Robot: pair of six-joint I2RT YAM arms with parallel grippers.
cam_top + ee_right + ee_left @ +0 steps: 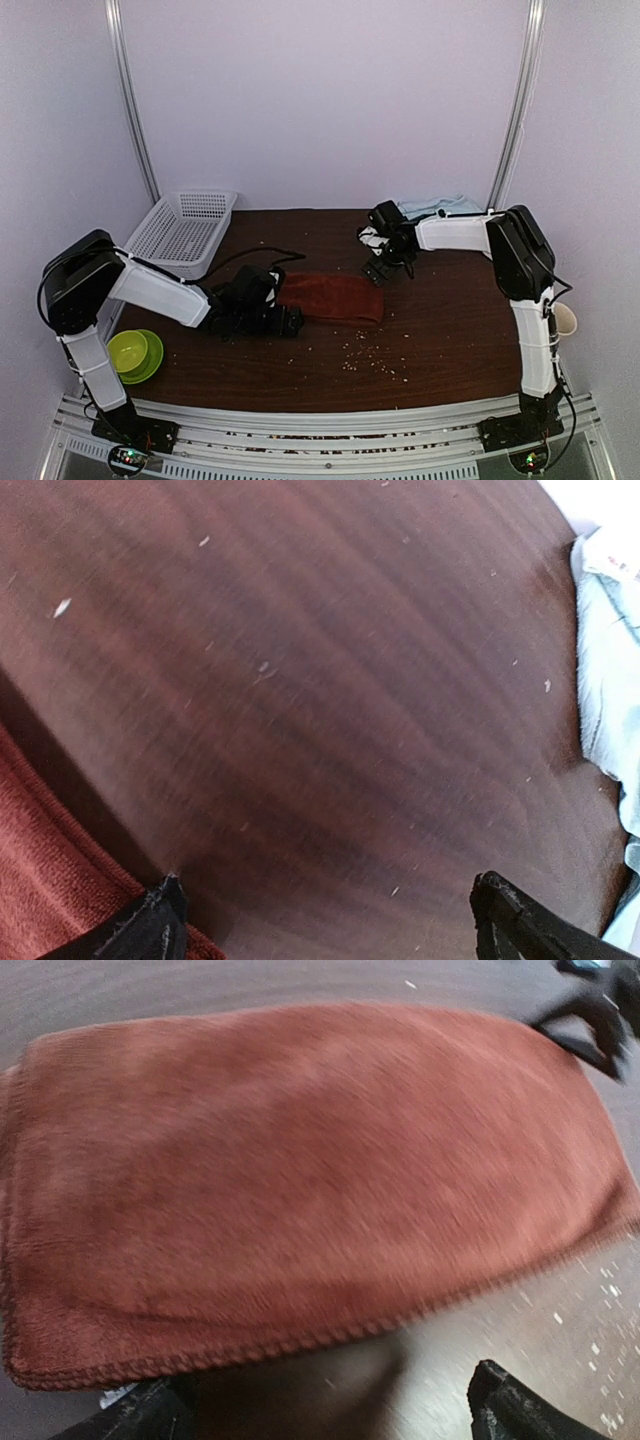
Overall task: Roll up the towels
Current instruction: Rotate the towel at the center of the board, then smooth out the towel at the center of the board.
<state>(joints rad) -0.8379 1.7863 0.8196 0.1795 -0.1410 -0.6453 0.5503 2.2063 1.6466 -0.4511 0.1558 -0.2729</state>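
Hovering with its fingers spread apart and empty, the left gripper (330,1415) sits at the left end of the rust-red towel (335,297), which lies flat mid-table. The right gripper (330,930), also spread and holding nothing, hangs over bare table (330,680) between that towel and the crumpled light-blue towel (440,206) at the far edge.

Open tabletop (450,330) lies near and right of the red towel (335,297); a basket (180,232) blocks the far left.
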